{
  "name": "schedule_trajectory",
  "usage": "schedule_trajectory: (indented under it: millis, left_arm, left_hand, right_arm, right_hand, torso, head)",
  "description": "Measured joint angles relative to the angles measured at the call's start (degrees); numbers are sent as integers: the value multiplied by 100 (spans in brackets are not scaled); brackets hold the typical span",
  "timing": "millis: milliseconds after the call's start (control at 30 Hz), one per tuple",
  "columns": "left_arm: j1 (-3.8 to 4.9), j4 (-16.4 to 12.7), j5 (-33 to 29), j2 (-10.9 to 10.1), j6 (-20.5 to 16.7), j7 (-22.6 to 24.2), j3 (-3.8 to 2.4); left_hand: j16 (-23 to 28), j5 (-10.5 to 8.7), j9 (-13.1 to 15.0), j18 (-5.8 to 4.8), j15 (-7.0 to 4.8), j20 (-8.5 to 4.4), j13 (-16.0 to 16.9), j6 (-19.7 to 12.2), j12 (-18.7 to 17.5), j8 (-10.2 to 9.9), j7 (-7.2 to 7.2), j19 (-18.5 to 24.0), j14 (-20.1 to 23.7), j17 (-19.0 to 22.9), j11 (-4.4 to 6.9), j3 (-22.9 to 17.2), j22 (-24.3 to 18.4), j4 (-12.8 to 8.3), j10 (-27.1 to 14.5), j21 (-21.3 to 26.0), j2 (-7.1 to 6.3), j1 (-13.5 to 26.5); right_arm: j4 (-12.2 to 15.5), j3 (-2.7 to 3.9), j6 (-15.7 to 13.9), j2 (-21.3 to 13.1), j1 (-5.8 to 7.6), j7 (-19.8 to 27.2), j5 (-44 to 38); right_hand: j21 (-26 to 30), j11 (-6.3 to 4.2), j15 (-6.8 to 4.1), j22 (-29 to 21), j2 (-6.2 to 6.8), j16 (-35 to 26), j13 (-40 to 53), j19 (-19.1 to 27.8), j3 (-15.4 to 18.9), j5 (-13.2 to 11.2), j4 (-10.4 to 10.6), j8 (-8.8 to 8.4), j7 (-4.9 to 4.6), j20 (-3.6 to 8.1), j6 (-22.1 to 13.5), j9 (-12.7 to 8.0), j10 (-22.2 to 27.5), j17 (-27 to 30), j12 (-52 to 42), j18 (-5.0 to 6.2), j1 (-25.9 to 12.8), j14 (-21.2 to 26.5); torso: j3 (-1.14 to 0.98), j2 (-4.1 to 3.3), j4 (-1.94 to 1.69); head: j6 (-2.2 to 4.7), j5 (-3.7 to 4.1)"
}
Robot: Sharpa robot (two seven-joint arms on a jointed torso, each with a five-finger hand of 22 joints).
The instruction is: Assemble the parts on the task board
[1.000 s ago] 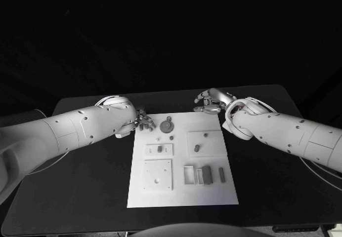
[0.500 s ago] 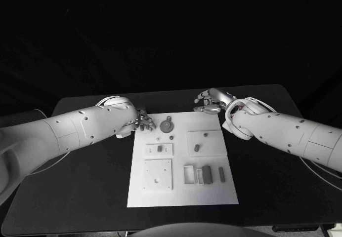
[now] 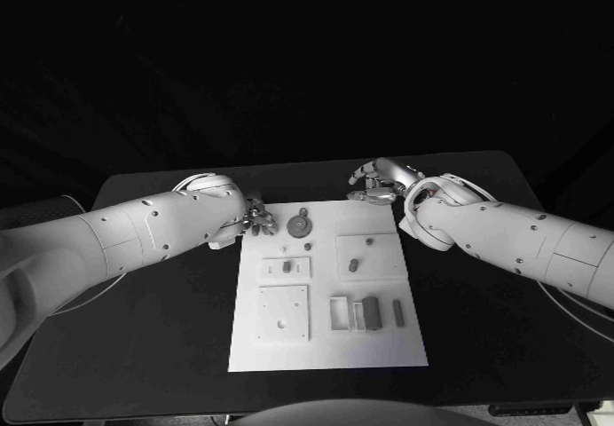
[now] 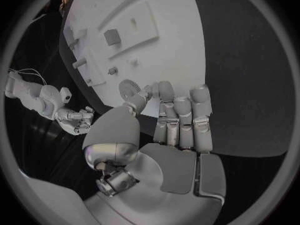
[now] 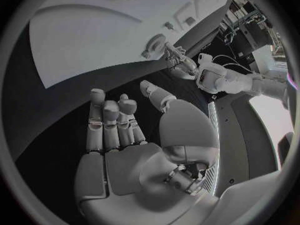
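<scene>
left hand [image 3: 260,218] empty, fingers apart | right hand [image 3: 375,185] empty, apart | task board [image 3: 326,342] long axis runs away from robot

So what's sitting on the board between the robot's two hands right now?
In the head view, the round disc part lies on the task board between the left hand and right hand, close beside the left.
</scene>
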State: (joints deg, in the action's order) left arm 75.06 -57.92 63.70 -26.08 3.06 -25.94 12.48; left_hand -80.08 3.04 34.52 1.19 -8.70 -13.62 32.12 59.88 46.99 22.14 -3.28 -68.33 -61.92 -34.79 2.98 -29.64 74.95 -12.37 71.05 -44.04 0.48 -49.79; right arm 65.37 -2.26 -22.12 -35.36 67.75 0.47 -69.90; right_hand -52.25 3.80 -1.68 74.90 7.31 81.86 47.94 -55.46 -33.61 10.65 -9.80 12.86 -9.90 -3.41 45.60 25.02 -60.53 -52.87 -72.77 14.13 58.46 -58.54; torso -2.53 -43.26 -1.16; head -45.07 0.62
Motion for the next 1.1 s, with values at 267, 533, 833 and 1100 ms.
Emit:
schedule_trajectory:
  millis: [267, 533, 833, 1100]
  left_arm:
    - [-3, -24, -46, -26, -25, 0, -3]
    - [-3, -248, -193, -219, -77, -15, -26]
    - [34, -936, -434, -659, -164, -193, -146]
    - [49, -1534, -617, -945, -226, -371, -135]
  left_hand:
    - [-107, -46, -5, -7, -21, -27, 34, 124, 71, 134, 124, -94, -22, -45, 71, -215, -1, -89, 113, -88, 55, -168]
    - [-198, -32, -4, -8, -43, -32, 65, 186, 132, 134, 164, -154, -48, -111, 96, -378, -1, -44, 197, -142, 21, -202]
    - [-225, -33, -7, -8, -51, -39, 73, 235, 160, 134, 194, -204, -81, -137, 96, -393, -2, -29, 236, -183, -9, -232]
    - [-240, -34, -9, -8, -46, -37, 82, 269, 199, 134, 226, -208, -100, -163, 91, -393, -2, -30, 275, -209, -9, -232]
  right_arm:
    - [0, -1, 2, 3, -1, 0, 0]
    - [0, -1, 5, 1, -2, 1, 0]
    - [-5, -1, 7, -22, -2, 1, 1]
    - [-29, -1, 9, -40, -2, -1, 1]
  right_hand:
    - [0, 0, 1, 0, 0, 0, 0, 0, 0, 0, 0, 22, 1, 0, 0, 0, 0, 0, 0, -3, 0, 1]
    - [0, 0, 6, 0, 0, 0, 0, 0, 0, 0, 0, 22, 9, 0, 7, 1, 0, 0, 0, -6, 0, 6]
    - [0, -1, -11, 0, 0, 0, 0, 0, 0, 0, 0, 22, 5, 0, 12, 1, -1, -1, 0, 20, 0, -12]
    - [0, -1, -11, 0, 0, 0, 0, 0, 0, 0, 0, 22, 3, 0, 15, 1, -1, -1, 0, 38, 0, -12]
  torso:
    - [1, -1, 0]
    - [-3, 0, 0]
    - [-12, 8, -8]
    - [-10, 11, -8]
  head:
    - [-1, -1]
    - [-2, -8]
    - [18, -12]
    - [34, -27]
